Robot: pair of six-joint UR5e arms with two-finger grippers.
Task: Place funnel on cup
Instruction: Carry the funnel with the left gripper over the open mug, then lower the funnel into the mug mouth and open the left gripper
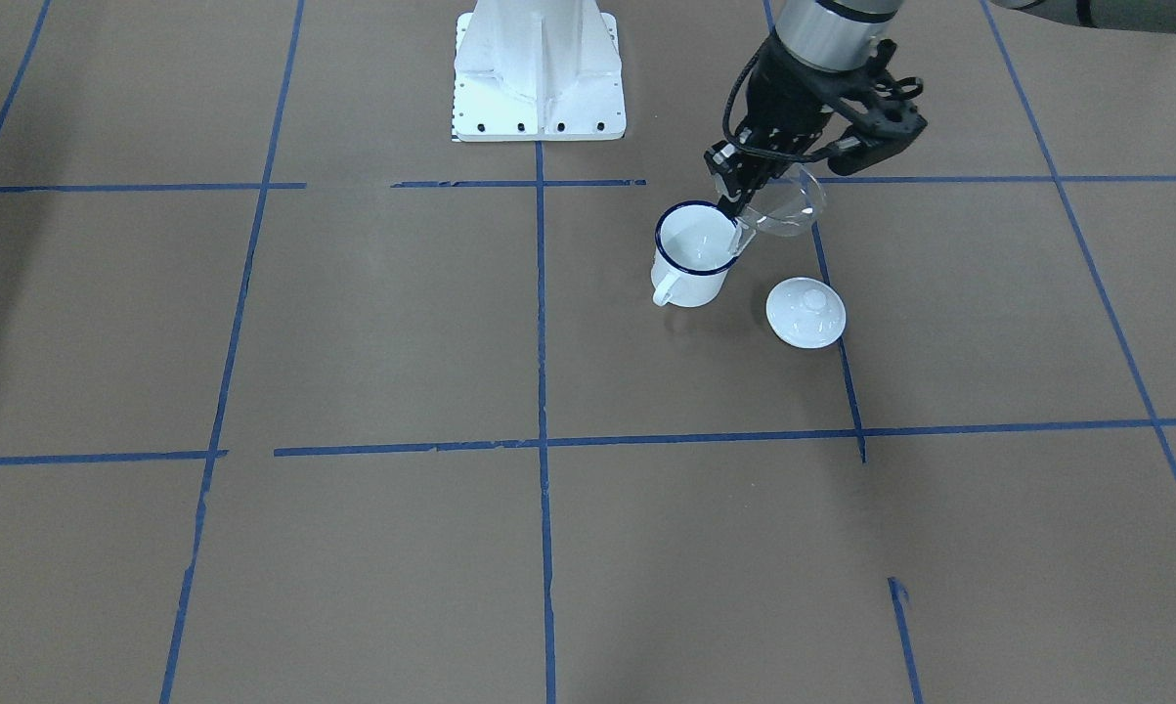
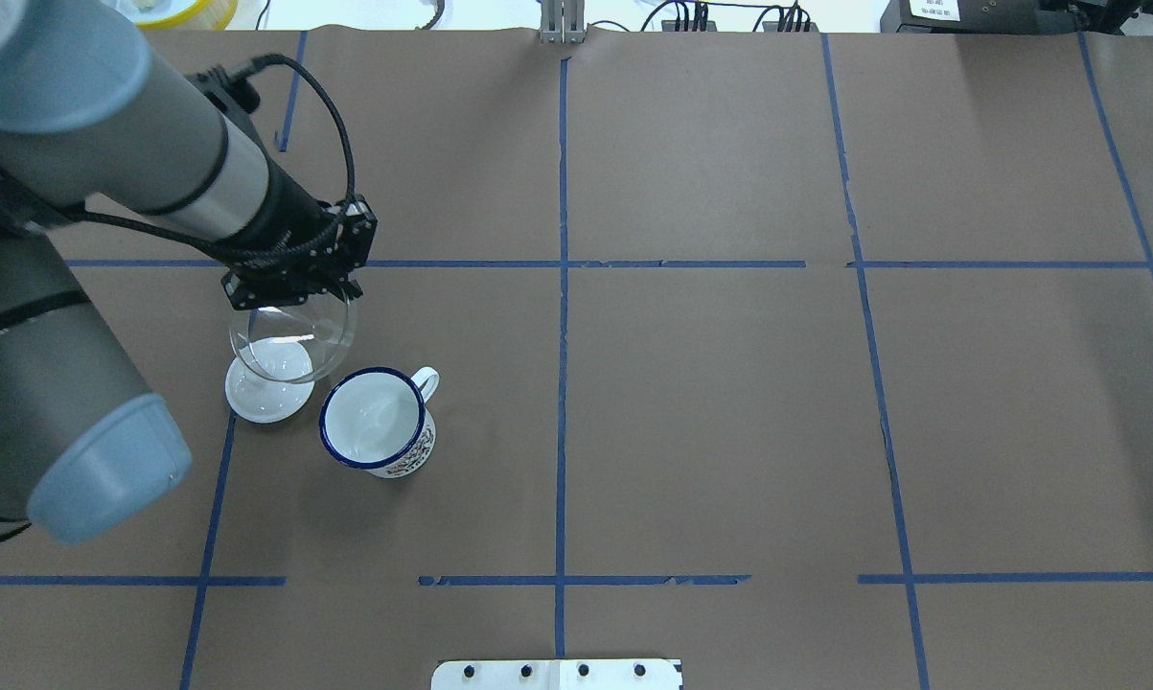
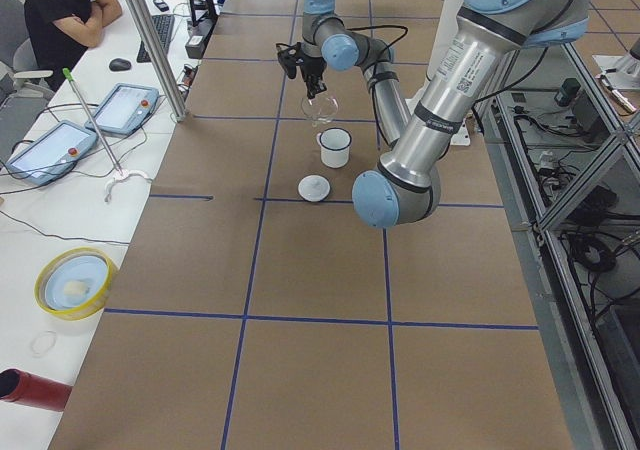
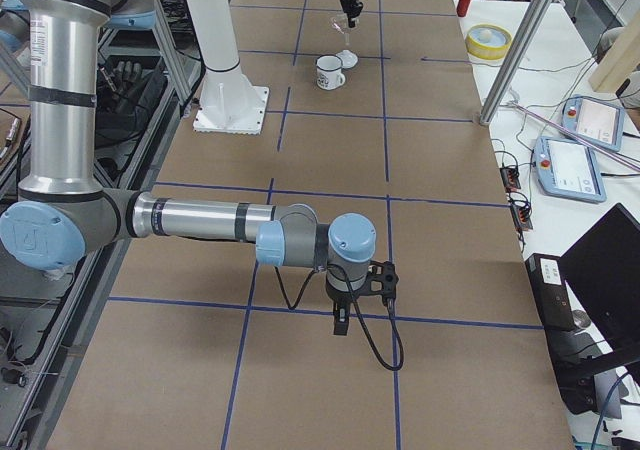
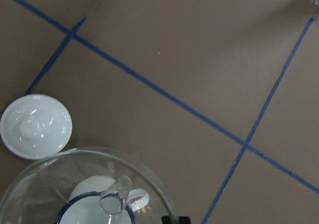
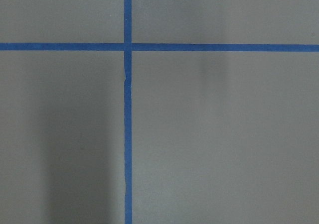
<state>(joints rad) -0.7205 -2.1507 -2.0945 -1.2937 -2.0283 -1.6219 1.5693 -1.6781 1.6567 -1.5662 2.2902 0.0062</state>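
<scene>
The brown paper tabletop [image 1: 353,323], crossed by blue tape lines [image 1: 541,323], fills the front-facing view, with the robot's white base [image 1: 539,73] at the top. The left fingers [image 1: 734,188] are closed on the rim of the clear funnel [image 1: 791,203]. It hangs tilted above the tabletop, its spout slanting down toward the edge of the cup [image 1: 690,259]. The cup stands upright with its handle toward the camera, and a white lid [image 1: 805,312] lies just beside it.

From overhead, the left fingers [image 2: 293,286] hold the funnel [image 2: 293,331] so that its bowl overlaps the lid [image 2: 260,407]. The cup [image 2: 377,422] sits just beside them, its mouth uncovered.

From the left end, the funnel [image 3: 320,108] is raised just beyond the cup [image 3: 334,147], and the lid [image 3: 314,187] is nearer the camera. A person [image 3: 60,10] sits at a side desk.

From the right end, the right fingers [image 4: 340,322] point down over the paper, well apart from the cup [image 4: 330,73]. They are open.

The left wrist camera looks through the funnel [image 5: 50,184]. Its spout lines up over the rim of the cup [image 5: 89,216], and the lid [image 5: 36,126] is off to one side.

The right wrist camera shows only paper and blue tape lines.
</scene>
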